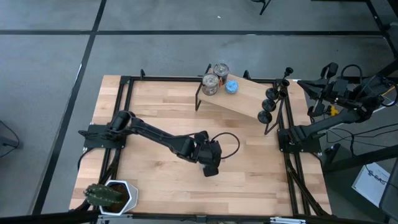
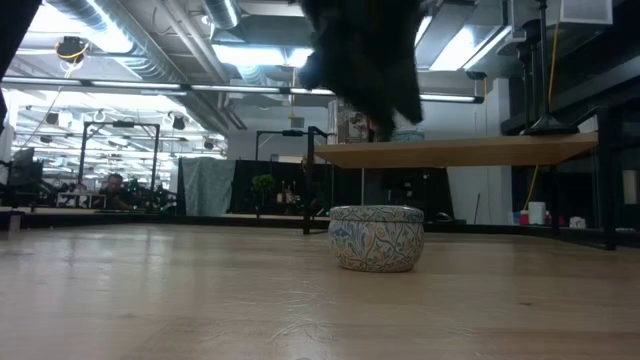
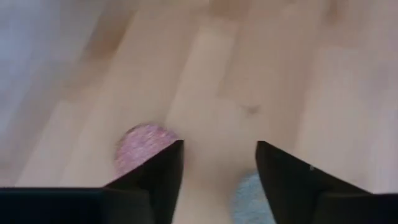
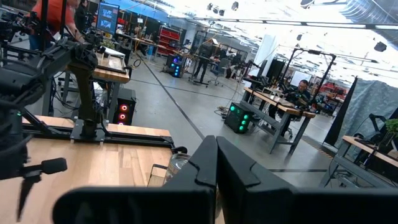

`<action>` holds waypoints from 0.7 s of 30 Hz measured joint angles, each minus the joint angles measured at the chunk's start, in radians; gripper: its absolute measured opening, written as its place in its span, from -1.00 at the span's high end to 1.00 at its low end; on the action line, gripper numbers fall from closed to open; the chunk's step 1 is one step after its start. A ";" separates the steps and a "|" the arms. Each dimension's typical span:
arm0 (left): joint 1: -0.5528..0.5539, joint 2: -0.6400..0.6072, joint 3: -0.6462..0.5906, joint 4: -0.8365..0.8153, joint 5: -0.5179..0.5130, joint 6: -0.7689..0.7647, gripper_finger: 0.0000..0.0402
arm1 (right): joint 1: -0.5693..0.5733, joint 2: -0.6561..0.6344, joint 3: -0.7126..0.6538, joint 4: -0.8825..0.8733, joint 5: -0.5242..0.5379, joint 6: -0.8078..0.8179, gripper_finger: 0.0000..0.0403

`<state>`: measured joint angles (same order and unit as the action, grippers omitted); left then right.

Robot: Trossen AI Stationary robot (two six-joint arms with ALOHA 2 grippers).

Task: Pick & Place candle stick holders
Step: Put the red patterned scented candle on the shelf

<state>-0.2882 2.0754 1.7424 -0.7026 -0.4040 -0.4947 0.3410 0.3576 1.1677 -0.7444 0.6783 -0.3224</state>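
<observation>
High view shows the three black candle stick holders standing in a row at the right end of the raised wooden shelf, none of them gripped. Left claw hangs mid-tabletop, well apart from them, fingers parted over a pink disc and holding nothing. Right claw waits off the tabletop's right edge, pressed together. Probably between picks; next calls for reaching to the shelf.

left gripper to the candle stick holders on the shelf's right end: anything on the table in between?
High view: only bare table between the left gripper and the candle stick holders; nearer them, the wooden shelf begins.
</observation>
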 joint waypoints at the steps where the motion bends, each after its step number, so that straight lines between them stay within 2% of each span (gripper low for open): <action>1: 0.000 0.000 -0.013 -0.005 -0.027 -0.012 -0.03 | 0.000 0.000 0.000 0.000 0.000 0.000 0.97; 4: 0.000 0.001 -0.040 -0.005 -0.090 -0.057 -0.23 | 0.000 0.000 0.000 0.000 0.000 0.000 0.97; 10: 0.009 0.001 -0.095 0.034 -0.100 -0.122 -0.53 | 0.000 0.000 0.000 0.000 0.000 0.000 0.97; 15: 0.025 0.001 -0.119 0.058 -0.100 -0.143 -0.65 | 0.000 0.000 0.000 0.000 0.000 0.000 0.97; 21: 0.058 0.001 -0.125 0.080 -0.087 -0.177 -0.68 | 0.000 0.000 0.000 0.000 0.000 0.000 0.97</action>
<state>-0.2303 2.0766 1.6173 -0.6225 -0.4907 -0.6712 0.3412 0.3580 1.1675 -0.7444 0.6785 -0.3225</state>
